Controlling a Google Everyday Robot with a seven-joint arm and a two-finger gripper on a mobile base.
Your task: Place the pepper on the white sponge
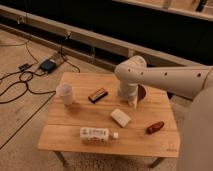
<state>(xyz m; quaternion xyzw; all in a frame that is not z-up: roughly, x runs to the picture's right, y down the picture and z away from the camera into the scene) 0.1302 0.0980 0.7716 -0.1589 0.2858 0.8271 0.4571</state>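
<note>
The pepper (155, 127) is a small dark red-brown lump lying on the wooden table (70, 135) near its front right corner. To its left, around the table's middle, lies the white sponge (120, 117), a cream block. My arm reaches in from the right and bends down over the table. The gripper (132, 103) hangs just behind and to the right of the sponge, open with nothing in it. It is well apart from the pepper.
A dark maroon bowl (142, 93) sits partly hidden behind my wrist. A flat dark bar (98, 95) and a translucent cup (65, 93) stand to the left. A white labelled bottle (98, 133) lies along the front edge. Cables and a power box (48, 65) lie on the floor at left.
</note>
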